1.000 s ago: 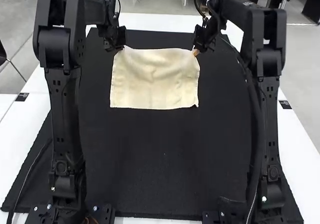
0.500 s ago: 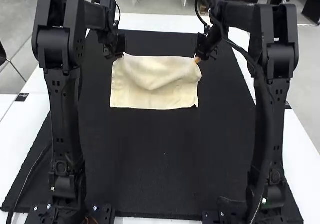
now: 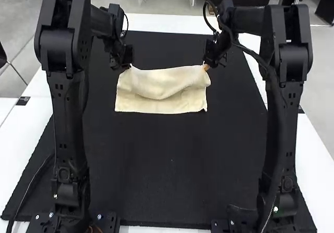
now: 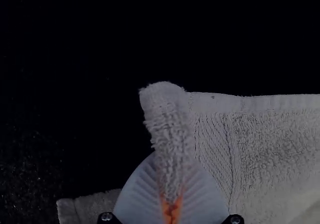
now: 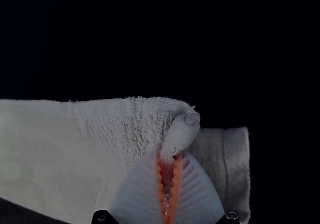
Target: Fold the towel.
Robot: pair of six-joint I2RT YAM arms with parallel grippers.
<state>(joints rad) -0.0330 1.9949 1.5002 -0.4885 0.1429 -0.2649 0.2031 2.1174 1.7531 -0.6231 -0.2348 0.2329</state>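
A dark mat (image 3: pixel 172 175) over a white table (image 3: pixel 167 23).

Black arms (image 3: pixel 66 108), white ribbed fingers (image 4: pixel 139 194)

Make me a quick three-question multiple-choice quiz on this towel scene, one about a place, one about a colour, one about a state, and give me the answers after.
1. Where is the near edge of the cream terry towel?
A. On the white tabletop
B. On the black mat
C. On the floor

2. What colour are the pads on the right gripper's white ribbed fingers?
A. Orange
B. Green
C. Blue

3. What state is the left gripper in?
A. Open and empty
B. Shut on the mat
C. Shut on the towel

Answers:
1. B: the high view shows that edge on the mat, black surface all along it.
2. A: the right wrist view shows orange strips lining the fingers.
3. C: the left wrist view shows a strip of towel pinched between its fingers.
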